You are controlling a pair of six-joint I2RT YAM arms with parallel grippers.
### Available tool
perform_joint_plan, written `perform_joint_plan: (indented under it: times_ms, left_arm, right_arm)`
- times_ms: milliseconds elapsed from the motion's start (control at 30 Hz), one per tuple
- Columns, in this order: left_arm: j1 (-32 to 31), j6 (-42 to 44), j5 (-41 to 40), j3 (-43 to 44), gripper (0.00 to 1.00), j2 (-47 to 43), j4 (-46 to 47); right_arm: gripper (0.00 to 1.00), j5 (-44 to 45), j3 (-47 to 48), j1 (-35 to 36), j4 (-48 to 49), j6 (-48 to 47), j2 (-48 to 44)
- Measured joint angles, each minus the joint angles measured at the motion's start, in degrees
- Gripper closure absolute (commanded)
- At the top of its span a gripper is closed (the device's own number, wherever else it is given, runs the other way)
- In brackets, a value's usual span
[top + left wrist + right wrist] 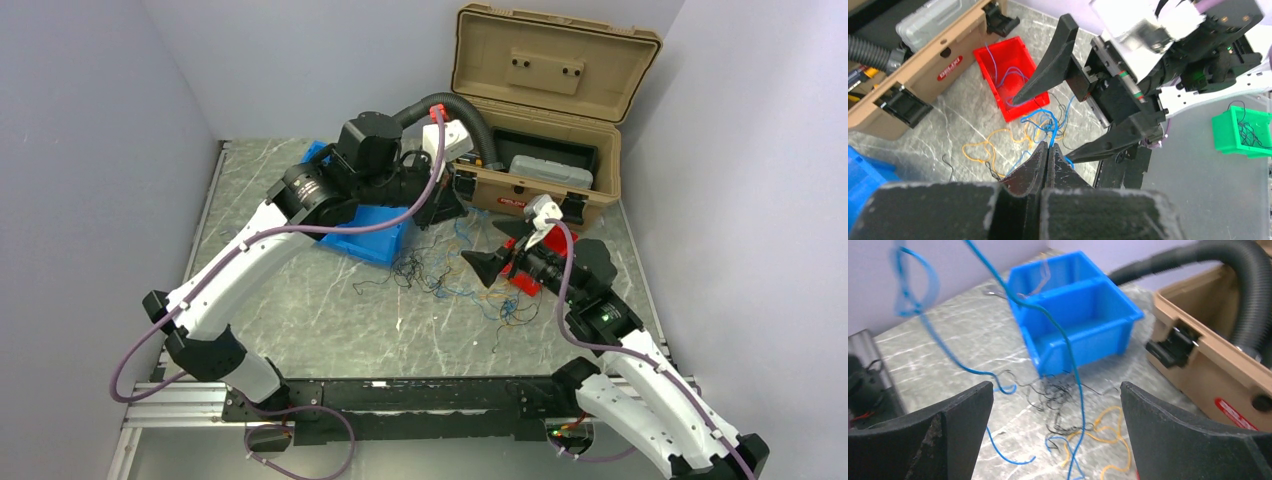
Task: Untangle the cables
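Observation:
The cables (440, 275) lie in a loose tangle of thin black, blue and yellow wires on the marble tabletop between the two arms. My left gripper (1048, 146) is shut on one blue cable (1050, 131), pinched at its fingertips and lifted off the pile. That blue cable (1074, 371) hangs slack down through the wide gap of my right gripper (1056, 386), which is open and touches nothing. Under it lie black cables (1053, 400) and a yellow cable (1105, 432). From above, the left gripper (447, 208) sits just behind the open right gripper (495, 248).
A blue bin (375, 235) stands behind the tangle, under the left arm. A red bin (1010, 75) holding blue wires sits by the right gripper. A green bin (1243, 132) with black wires is off the table's side. The open tan toolbox (540, 190) and a black hose (460, 110) stand at the back.

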Motion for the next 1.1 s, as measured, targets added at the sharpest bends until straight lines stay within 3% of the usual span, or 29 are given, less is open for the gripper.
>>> perform_joint_plan:
  times_ms: [367,567,1100]
  left_arm:
    - [0.00,-0.22,0.61,-1.84,1.00,-0.55,-2.14]
    - [-0.09,-0.70,1.73,-1.77,1.00,-0.52,-2.54]
    - [-1.84,-1.11,2.99,3.02,1.00,1.79,-6.71]
  right_arm:
    - [0.05,-15.85,-0.11,1.11,5.03,0.68,2.05]
    - [0.03,-13.86,-0.33,1.86,6.80,1.57,2.05]
    - [0.23,-9.03,-0.33,2.54,7.52,0.37,2.64]
